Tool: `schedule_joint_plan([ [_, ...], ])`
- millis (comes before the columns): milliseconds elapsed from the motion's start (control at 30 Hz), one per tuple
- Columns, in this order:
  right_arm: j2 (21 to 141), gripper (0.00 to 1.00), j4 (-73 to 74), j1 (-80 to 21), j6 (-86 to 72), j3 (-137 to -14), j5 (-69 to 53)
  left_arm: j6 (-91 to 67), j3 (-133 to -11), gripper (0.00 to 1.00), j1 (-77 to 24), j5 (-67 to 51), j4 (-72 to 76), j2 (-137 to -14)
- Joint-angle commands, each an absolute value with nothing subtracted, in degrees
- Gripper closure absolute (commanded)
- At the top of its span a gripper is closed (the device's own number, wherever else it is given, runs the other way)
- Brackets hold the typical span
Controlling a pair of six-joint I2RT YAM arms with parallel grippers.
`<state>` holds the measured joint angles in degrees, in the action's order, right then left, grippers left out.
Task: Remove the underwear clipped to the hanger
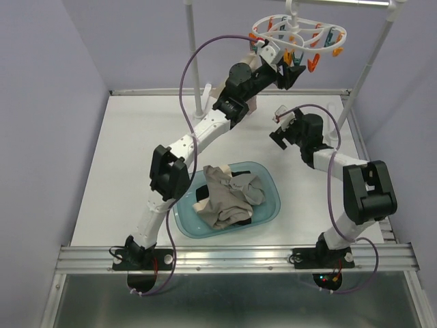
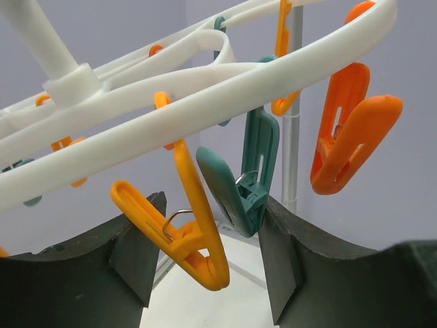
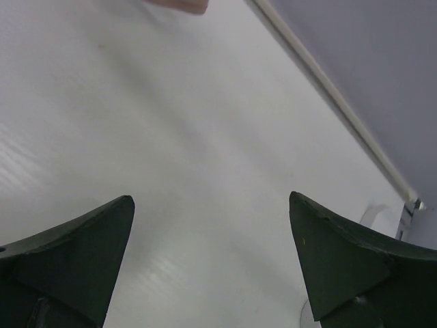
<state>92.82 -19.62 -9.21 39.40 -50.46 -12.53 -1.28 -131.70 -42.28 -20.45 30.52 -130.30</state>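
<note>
White table point(image 1: 123, 171). Left arm point(image 1: 205, 130) stretched up over far edge, toward far right corner. Right arm point(image 1: 369, 191) low over right half.

Teal basin point(image 1: 276, 199) at middle of near edge. Underwear point(image 1: 222, 195) heaped in it, beige on top, black under. Pinkish garment hanging from hanger, beyond right gripper.

Hanger point(image 1: 321, 31) hangs above far edge, ring roughly level, pinkish garment still on its left side.

Left gripper point(image 2: 215, 198) right under the ring, jaws partly apart, clamping nothing. Orange clothespin point(image 2: 188, 232) and teal clothespin point(image 2: 239, 191) dangle between its fingers, both bare.

Right gripper point(image 3: 211, 197) spread wide, empty, facing bare table.

Key relation: hanger directly above left gripper, so left arm nearer. Basin pile is below, toward near edge. Removal isn't finished.
</note>
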Motion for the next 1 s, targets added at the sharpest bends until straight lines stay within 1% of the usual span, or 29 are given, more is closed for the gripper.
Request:
schedule_joint_plan([
  [0, 98.59, 0.0, -37.09, -8.88, 42.45, -57.29, -22.03, -0.79, -132.28, 0.34, -42.28, -19.95, 32.34, -125.16],
  [100, 104.21, 0.0, -37.18, -8.88, 37.47, -63.53, -29.42, -1.4, -132.1, 0.34, -42.19, -19.6, 32.43, -125.24],
  [267, 113.8, 0.0, -37.53, -8.88, 29.54, -77.04, -30.67, -2.28, -133.06, 0.34, -42.1, -19.6, 32.43, -126.56],
  [467, 121.01, 0.0, -37.71, -8.7, 25.85, -85.42, -38.4, -3.69, -136.23, 0.34, -41.84, -20.3, 32.69, -129.11],
  [500, 122.68, 0.07, -37.62, -8.79, 24.88, -87.43, -38.32, -3.95, -136.49, 0.34, -41.84, -20.3, 32.78, -129.2],
  [600, 124.63, 0.19, -37.35, -8.61, 22.32, -89.03, -39.28, -4.39, -136.5, 0.34, -41.66, -20.65, 33.13, -129.46],
  [633, 124.72, 0.33, -37.27, -8.35, 21.98, -89.38, -42.59, -4.57, -136.49, 0.34, -41.57, -20.65, 33.31, -129.46],
  [700, 124.63, 0.5, -37.09, -8.17, 21.45, -89.3, -46.21, -4.74, -136.23, 0.34, -41.49, -20.83, 33.49, -129.29],
  [733, 124.37, 0.65, -37.0, -8.17, 20.75, -89.21, -49.45, -4.83, -135.97, 0.34, -41.57, -20.92, 33.57, -129.2],
  [767, 124.37, 0.73, -37.0, -8.17, 21.0, -89.03, -51.14, -5.01, -135.88, 0.34, -41.49, -20.83, 33.66, -129.29],
  [833, 124.1, 0.83, -37.09, -8.09, 19.87, -88.95, -52.64, -5.36, -135.97, 0.34, -41.48, -20.92, 33.84, -129.37],
  [867, 124.1, 0.83, -37.09, -8.17, 19.43, -89.03, -52.82, -5.62, -135.88, 0.34, -41.48, -20.83, 34.01, -129.37],
  [900, 123.93, 0.81, -37.09, -8.17, 19.08, -88.77, -52.74, -5.71, -135.97, 0.34, -41.48, -20.92, 34.01, -129.29],
  [933, 123.06, 0.56, -37.09, -8.09, 19.07, -88.16, -51.69, -5.89, -135.88, 0.34, -41.48, -20.92, 34.1, -129.2],
  [967, 122.61, 0.4, -37.26, -8.17, 19.07, -87.63, -51.42, -5.8, -135.88, 0.34, -41.48, -20.92, 34.01, -129.11],
])
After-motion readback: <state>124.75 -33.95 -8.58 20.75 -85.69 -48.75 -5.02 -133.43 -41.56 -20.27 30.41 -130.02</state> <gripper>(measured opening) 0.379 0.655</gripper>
